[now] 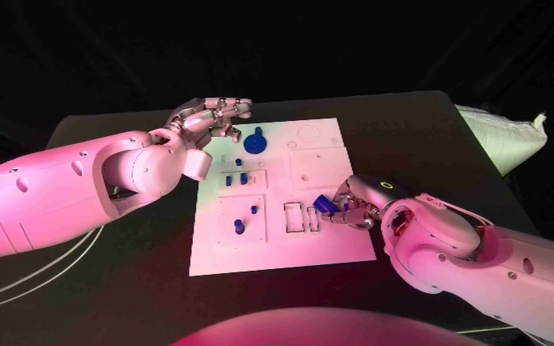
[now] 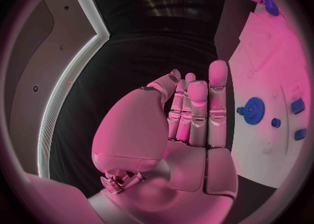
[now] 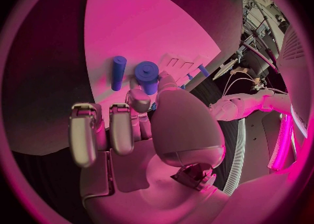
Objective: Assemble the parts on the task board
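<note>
The white task board lies in the middle of the table. On it are a blue gear near the far left and a few small blue parts along the left side. My right hand is over the board's right edge beside the rectangular slots. It pinches a blue part between thumb and finger. A blue peg shows just beside that part; whether it is held I cannot tell. My left hand hovers at the board's far left corner, fingers partly curled and holding nothing.
A white bag lies at the table's right edge. White cable loops off the table's left side. Bare black table surrounds the board.
</note>
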### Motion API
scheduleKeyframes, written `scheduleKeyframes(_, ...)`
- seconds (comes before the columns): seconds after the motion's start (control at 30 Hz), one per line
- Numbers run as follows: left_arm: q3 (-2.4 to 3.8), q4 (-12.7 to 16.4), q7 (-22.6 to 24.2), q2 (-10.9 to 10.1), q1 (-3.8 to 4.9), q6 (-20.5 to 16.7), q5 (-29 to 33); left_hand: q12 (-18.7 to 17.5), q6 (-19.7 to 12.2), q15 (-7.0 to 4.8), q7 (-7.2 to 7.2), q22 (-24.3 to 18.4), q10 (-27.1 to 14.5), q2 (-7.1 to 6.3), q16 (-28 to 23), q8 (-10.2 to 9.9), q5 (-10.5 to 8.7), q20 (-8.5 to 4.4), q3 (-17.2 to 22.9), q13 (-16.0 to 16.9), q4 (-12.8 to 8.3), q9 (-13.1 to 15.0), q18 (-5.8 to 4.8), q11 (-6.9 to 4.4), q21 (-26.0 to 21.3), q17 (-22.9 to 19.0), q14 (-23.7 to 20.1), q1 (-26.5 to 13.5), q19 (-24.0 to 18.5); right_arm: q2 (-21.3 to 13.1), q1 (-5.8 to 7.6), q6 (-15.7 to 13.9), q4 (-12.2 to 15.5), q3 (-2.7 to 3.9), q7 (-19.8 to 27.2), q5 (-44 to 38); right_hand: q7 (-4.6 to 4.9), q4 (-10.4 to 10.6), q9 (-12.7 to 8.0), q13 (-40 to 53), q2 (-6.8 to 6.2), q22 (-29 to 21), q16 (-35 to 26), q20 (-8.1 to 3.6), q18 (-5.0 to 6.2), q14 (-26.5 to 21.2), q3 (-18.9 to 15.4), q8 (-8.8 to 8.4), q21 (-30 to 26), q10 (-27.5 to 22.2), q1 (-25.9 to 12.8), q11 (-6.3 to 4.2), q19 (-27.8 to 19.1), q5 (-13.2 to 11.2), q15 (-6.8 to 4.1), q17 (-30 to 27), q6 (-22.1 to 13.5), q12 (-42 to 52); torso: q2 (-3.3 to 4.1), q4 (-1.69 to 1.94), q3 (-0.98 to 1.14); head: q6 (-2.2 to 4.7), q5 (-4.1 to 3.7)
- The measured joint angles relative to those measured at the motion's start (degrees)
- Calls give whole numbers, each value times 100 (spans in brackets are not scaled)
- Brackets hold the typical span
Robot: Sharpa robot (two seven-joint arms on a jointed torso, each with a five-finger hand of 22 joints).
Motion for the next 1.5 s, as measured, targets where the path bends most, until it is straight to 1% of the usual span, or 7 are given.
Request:
scheduleKeyframes(0.1,0,1,-4,0,0,7,0,0,0,0,0,0,0,0,0,0,0,0,0,0,0,0,0,0,0,0,0,0,0,4,4,-29,4,4,13,-9,-27,-57,3,48,92,0,0,0,0,0,98,35,20,-24,218,-10,0,-511,0,0,8,0,-1,0,0,-3,-1)
scheduleKeyframes(0.2,0,4,-8,-1,-1,14,-1,0,0,0,0,0,0,0,0,0,0,0,0,0,0,0,0,0,0,0,0,0,0,-11,-4,-140,36,-6,6,3,-37,-4,8,141,146,0,41,0,0,0,152,57,26,17,284,-50,0,-574,1,0,25,53,0,1,1,-3,3)
scheduleKeyframes(0.33,0,4,-11,-7,-3,20,-1,0,0,19,0,-9,0,0,0,0,0,0,-18,1,18,0,0,0,0,-7,-19,0,0,-72,-33,-478,186,-23,-28,179,-17,27,2,256,114,0,130,0,0,-12,341,57,64,43,317,-35,0,-34,-12,0,48,111,0,3,4,1,19)
scheduleKeyframes(0.7,0,2,-14,5,-11,37,-2,0,0,22,0,-14,0,0,0,0,0,0,-23,4,24,0,0,0,0,-9,-21,0,0,-108,72,-1166,482,13,-32,1049,-10,36,-44,361,16,-1,155,0,0,2,349,55,87,130,177,-80,0,585,-41,-1,58,111,-3,7,1,52,23)
scheduleKeyframes(1.3,0,6,-20,25,-16,58,-2,35,-20,22,-20,-14,-26,2,0,0,0,0,-39,3,40,0,0,1,-1,-16,-22,-2,0,307,79,-435,264,5,-69,1666,-72,224,-21,348,28,3,153,0,0,1,216,90,86,212,-474,-121,-1,925,-41,3,200,-1,5,10,1,30,103)
scheduleKeyframes(1.4,0,7,-21,31,-16,65,-2,35,-20,22,-20,-16,-42,30,0,0,0,0,-56,6,56,-5,0,-1,-28,-16,-22,-30,0,361,79,-360,244,5,-69,1699,-86,225,296,383,62,3,153,0,0,1,154,95,86,212,-620,-120,0,928,-41,3,217,-1,5,4,1,30,115)
scheduleKeyframes(1.5,0,9,-22,33,-16,73,-2,35,-20,22,-20,-20,-42,30,0,0,0,0,-63,8,63,-5,0,-1,-28,-16,-22,-30,0,387,79,-333,225,5,-70,1707,-106,210,317,400,62,3,153,0,0,1,138,95,86,213,-620,-120,0,928,-41,3,237,-1,4,1,4,35,124)
